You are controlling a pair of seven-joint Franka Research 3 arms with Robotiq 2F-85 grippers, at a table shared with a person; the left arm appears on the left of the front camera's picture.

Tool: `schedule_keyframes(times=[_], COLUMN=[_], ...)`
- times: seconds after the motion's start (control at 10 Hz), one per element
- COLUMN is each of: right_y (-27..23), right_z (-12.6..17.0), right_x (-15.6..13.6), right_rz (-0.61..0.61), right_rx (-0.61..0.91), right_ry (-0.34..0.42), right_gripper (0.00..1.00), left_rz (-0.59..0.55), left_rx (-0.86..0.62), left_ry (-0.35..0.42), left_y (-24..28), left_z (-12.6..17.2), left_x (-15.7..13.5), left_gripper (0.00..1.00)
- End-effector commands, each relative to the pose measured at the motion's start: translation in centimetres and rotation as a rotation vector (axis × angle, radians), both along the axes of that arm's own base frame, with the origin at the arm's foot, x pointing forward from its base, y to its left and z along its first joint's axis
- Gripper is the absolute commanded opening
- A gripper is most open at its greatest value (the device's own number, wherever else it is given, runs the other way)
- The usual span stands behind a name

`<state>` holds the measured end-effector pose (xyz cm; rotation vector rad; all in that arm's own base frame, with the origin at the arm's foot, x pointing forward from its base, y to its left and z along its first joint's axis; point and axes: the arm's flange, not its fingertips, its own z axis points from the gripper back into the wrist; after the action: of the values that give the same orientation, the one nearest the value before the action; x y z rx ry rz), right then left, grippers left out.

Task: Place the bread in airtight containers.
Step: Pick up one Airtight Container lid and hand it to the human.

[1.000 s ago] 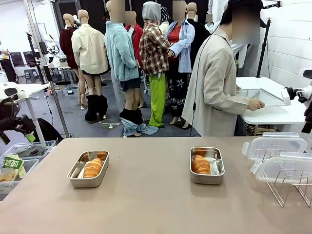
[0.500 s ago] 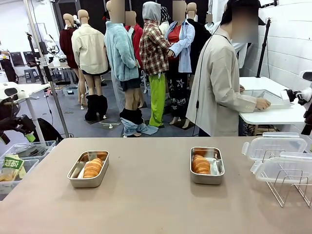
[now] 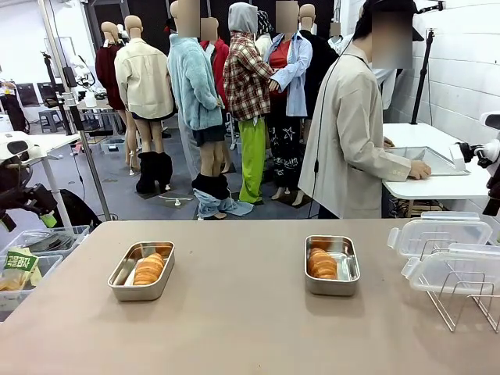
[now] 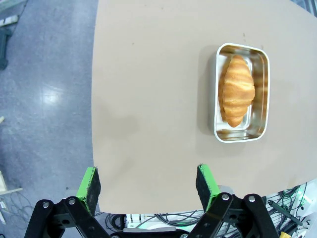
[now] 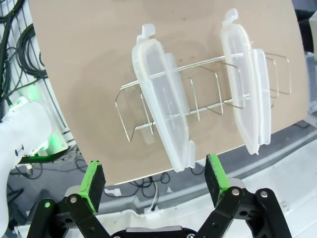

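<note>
Stainless steel forms both tins on the tan table (image 3: 234,336). The left tin (image 3: 139,293) and the right tin (image 3: 331,287) stand well apart, both uncovered. The left croissant (image 3: 148,269) lies lengthwise inside the left tin, toward one long wall. The right croissant (image 3: 322,264) lies inside the right tin in the same way, beside bare metal floor.

The wire rack (image 3: 461,305) stands at the robot's right end of the table. Two clear lids rest in it on edge: the far lid (image 3: 441,233) and the near lid (image 3: 461,272), one slot apart and not touching.

The left gripper (image 4: 147,170) is released, its green pads spread wide with nothing between them. It hangs above the table edge, well clear of the left tin.

The right gripper (image 5: 154,162) is likewise released and empty. It hangs above the table edge next to the wire rack, with one lid lying in line with the gap between its fingers.

A person (image 3: 348,141) stands beyond the far edge, turned toward a white side table (image 3: 437,186), one hand (image 3: 422,169) on a flat metal tray (image 3: 418,153).
</note>
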<state>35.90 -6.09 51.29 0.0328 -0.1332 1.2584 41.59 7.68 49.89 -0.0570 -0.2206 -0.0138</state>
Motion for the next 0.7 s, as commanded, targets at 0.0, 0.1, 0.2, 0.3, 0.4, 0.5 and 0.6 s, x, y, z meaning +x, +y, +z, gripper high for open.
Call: schedule_keyframes(times=[0.0, 0.1, 0.2, 0.3, 0.4, 0.5, 0.6], right_y=[-0.03, -0.03, -0.03, -0.03, -0.03, -0.03, -0.03], right_z=[-0.05, -0.05, -0.05, -0.05, -0.05, -0.05, -0.05], right_x=[0.08, 0.08, 0.08, 0.08, 0.08, 0.08, 0.08], right_rz=[0.006, 0.006, 0.006, 0.006, 0.006, 0.006, 0.006], right_rx=[-0.001, -0.001, -0.001, -0.001, -0.001, -0.001, -0.001], right_ry=[0.004, 0.004, 0.004, 0.004, 0.004, 0.004, 0.004], right_gripper=[1.00, 1.00, 1.00, 1.00, 1.00, 1.00, 1.00], left_rz=[0.017, 0.017, 0.017, 0.017, 0.017, 0.017, 0.017], left_rx=[0.004, 0.004, 0.004, 0.004, 0.004, 0.004, 0.004], left_ry=[-0.011, -0.011, -0.011, -0.011, -0.011, -0.011, -0.011], left_y=[0.03, 0.03, 0.03, 0.03, 0.03, 0.03, 0.03], left_z=[0.02, 0.02, 0.02, 0.02, 0.02, 0.02, 0.02], left_x=[-0.08, -0.08, -0.08, -0.08, -0.08, -0.08, -0.08], left_gripper=[1.00, 1.00, 1.00, 1.00, 1.00, 1.00, 1.00])
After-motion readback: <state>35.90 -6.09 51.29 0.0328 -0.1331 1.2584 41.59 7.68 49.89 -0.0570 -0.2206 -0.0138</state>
